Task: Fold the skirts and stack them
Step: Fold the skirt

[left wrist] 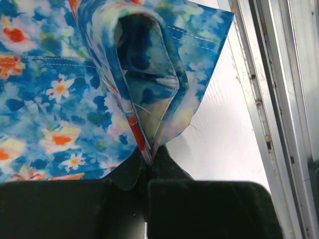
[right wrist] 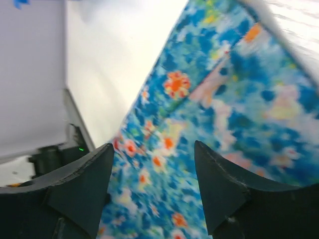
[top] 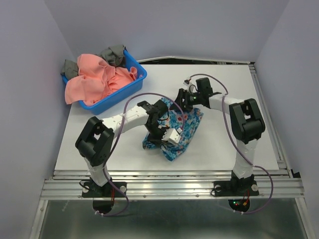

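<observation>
The blue flowered skirt lies bunched on the white table between the two arms. My left gripper is shut on a folded edge of it; in the left wrist view the cloth rises as a pinched fold out of the closed gripper. My right gripper hovers open over the skirt's far edge, and the flowered fabric shows between its spread fingers with nothing held. The salmon-pink skirt sits heaped in the basket.
A blue plastic basket stands at the back left, with grey cloths beside the pink skirt. A metal rail runs along the table's near edge, and it also shows close to the held fold.
</observation>
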Robot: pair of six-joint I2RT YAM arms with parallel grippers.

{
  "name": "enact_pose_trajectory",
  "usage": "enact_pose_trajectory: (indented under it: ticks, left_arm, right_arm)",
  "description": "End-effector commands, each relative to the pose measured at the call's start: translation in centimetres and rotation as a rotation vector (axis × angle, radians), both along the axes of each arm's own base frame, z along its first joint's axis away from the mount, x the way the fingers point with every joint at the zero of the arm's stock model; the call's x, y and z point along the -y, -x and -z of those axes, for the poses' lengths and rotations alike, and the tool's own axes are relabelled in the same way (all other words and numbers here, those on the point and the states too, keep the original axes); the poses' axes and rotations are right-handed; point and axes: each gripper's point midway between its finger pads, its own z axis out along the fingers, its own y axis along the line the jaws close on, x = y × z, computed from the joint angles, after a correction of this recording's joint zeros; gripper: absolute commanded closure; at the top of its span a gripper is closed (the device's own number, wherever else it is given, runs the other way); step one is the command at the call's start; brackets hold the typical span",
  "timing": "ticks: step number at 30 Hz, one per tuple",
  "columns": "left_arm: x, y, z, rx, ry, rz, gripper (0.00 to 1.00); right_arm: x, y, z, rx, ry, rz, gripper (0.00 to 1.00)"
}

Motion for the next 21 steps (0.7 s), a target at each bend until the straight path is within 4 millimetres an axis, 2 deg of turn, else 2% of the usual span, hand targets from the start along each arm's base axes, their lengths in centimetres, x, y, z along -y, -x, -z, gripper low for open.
enact_pose_trajectory:
  ticks: [1, 2, 3, 5, 6, 7, 8, 9, 10, 12, 14, 16, 17, 20, 21]
  left_arm:
    - [1.5, 0.3, -2.7, -0.08, 0.02, -0.111, 1.0]
    - [1.7, 0.2, -3.0, -0.083, 0.025, -0.117, 1.0]
    - [1.7, 0.5, -3.0, -0.106, 0.013, -0.121, 1.0]
    - [1.9, 0.4, -3.7, -0.126, 0.005, -0.124, 1.0]
    - [2.0, 0.6, -4.1, -0.136, 0.005, -0.116, 1.0]
    - [2.1, 0.6, -4.5, -0.134, 0.006, -0.11, 1.0]
    - [2.5, 0.3, -5.4, -0.122, 0.017, -0.101, 1.0]
    - [2.2, 0.7, -5.8, -0.137, 0.003, -0.094, 1.0]
    - [2.7, 0.3, -6.5, -0.12, 0.017, -0.104, 1.0]
    - [2.9, 0.0, -7.4, -0.095, 0.029, -0.106, 1.0]
    - [2.9, -0.2, -7.8, -0.065, 0.025, -0.109, 1.0]
    - [2.7, -0.3, -8.0, -0.05, 0.019, -0.114, 1.0]
    - [2.5, -0.2, -7.8, -0.054, 0.012, -0.113, 1.0]
    - [2.1, 0.4, -7.6, -0.058, 0.006, -0.105, 1.0]
    - [2.0, 0.6, -7.7, -0.057, 0.009, -0.101, 1.0]
  right_arm:
    - [-4.4, 1.2, -4.4, -0.102, -0.309, -0.002, 0.33]
    - [-5.1, 1.4, -4.7, -0.07, -0.349, -0.019, 0.34]
    - [-5.4, 2.5, -3.1, -0.121, -0.354, -0.02, 0.35]
    - [-6.9, 4.0, -2.4, -0.122, -0.365, -0.049, 0.35]
    - [-7.0, 4.4, -1.0, -0.105, -0.34, -0.052, 0.35]
    - [-7.3, 4.7, -0.3, -0.121, -0.328, -0.045, 0.35]
    - [-7.1, 4.4, 0.8, -0.072, -0.291, -0.046, 0.35]
    - [-7.1, 5.1, 2.7, -0.122, -0.238, -0.04, 0.35]
    - [-7.3, 5.2, 4.7, -0.117, -0.191, -0.044, 0.35]
    - [-7.1, 6.1, 6.7, -0.163, -0.138, -0.041, 0.36]
    - [-7.4, 7.7, 7.3, -0.173, -0.117, -0.065, 0.37]
    - [-7.9, 9.1, 6.9, -0.166, -0.117, -0.104, 0.37]
    - [-8.5, 10.1, 5.8, -0.142, -0.123, -0.138, 0.37]
    - [-8.5, 10.1, 4.2, -0.093, -0.134, -0.157, 0.32]
    - [-8.8, 9.4, 2.3, -0.041, -0.148, -0.169, 0.3]
